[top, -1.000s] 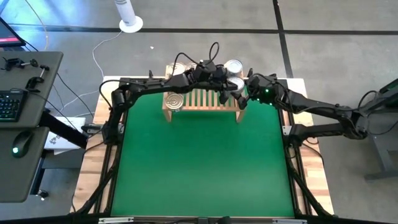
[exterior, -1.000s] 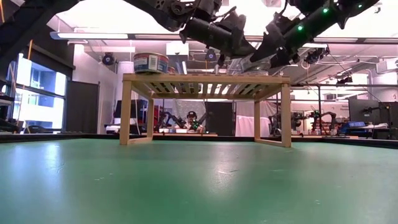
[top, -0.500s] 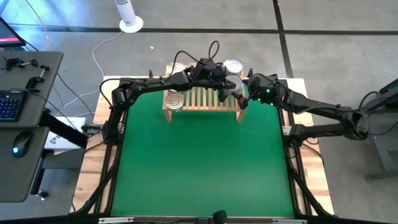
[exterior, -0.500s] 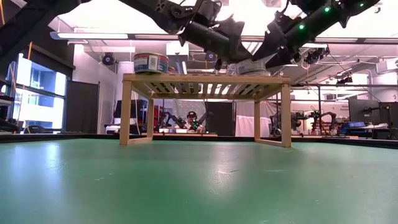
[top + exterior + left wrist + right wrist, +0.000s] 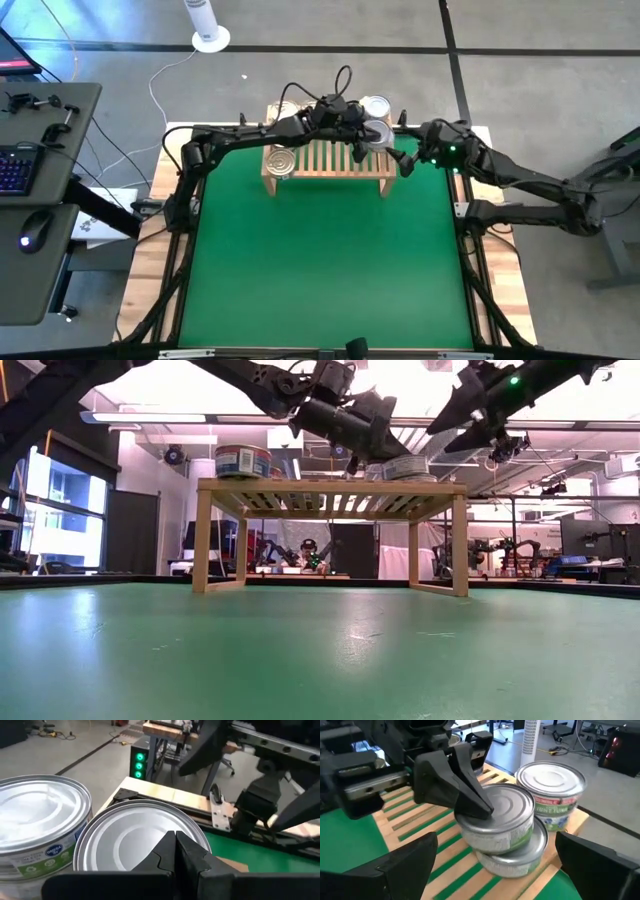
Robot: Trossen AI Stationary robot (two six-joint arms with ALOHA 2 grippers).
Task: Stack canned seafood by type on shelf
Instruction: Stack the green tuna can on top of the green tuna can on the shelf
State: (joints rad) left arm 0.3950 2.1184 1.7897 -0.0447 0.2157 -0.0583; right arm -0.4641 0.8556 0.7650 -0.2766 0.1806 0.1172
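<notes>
The light-wood shelf (image 5: 325, 160) stands at the mat's far edge. On its right end two silver-topped tins are stacked (image 5: 506, 827). Another silver-topped tin (image 5: 551, 787) stands just beyond them. A gold-ringed tin (image 5: 281, 161) sits on the shelf's left end, and one more (image 5: 285, 110) lies farther back. My left gripper (image 5: 358, 146) is shut, its tip on the upper stacked tin (image 5: 405, 465). My right gripper (image 5: 405, 162) hangs open off the shelf's right end, a little away from the stack, holding nothing. My left gripper rests its shut fingertips (image 5: 482, 809) on the upper tin's silver lid (image 5: 135, 835), near the middle. The fingers slant down from the left. The tin sits level on the tin below it.
The green mat (image 5: 320, 260) in front of the shelf lies bare. Wooden table borders (image 5: 500, 280) frame it. A desk with keyboard and mouse (image 5: 30, 200) stands at the left, beyond the table.
My right gripper has drawn back from the stacked tins toward the table's right edge and risen slightly, staying open. The upper tin stays level on the lower one. My left gripper has sunk a little onto that tin and is still moving.
</notes>
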